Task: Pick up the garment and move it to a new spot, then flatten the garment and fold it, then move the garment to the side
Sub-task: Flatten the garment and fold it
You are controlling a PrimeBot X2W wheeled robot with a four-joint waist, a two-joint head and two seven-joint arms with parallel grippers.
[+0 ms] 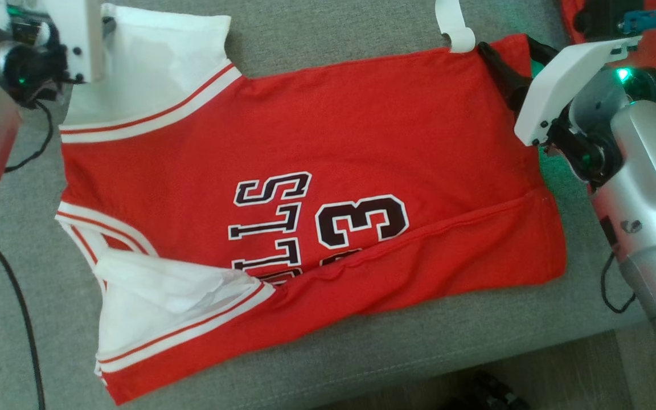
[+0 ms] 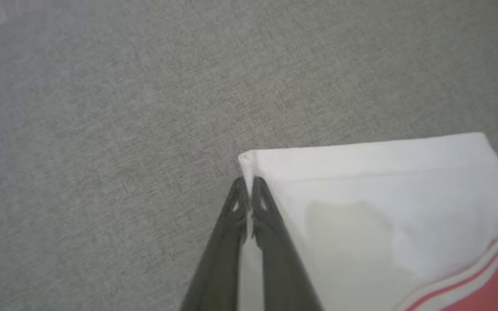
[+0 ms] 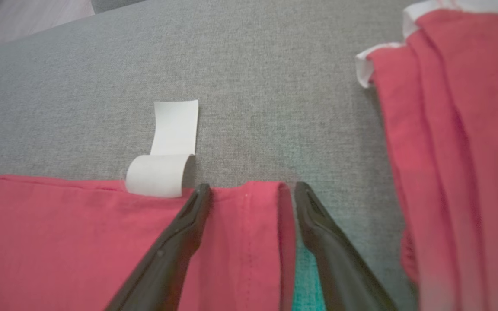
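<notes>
Light, limp and quick to crease, the red jersey (image 1: 305,142) lies spread on the grey fabric surface (image 1: 362,34), probably best held by its corners: the white one is pinched in the narrowed left hand (image 2: 247,190), and the red hem corner lies between the fingers of the wide-open right hand (image 3: 252,188).

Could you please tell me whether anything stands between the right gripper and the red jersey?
Nothing visible does: the right gripper, open, straddles a corner of the jersey; the white label lies beside one finger, not between.

My fingers (image 3: 167,255) are dark, the jersey (image 1: 362,125) red with white panels, red-and-white striped trim and black white-edged lettering, the surface (image 1: 362,353) grey.
</notes>
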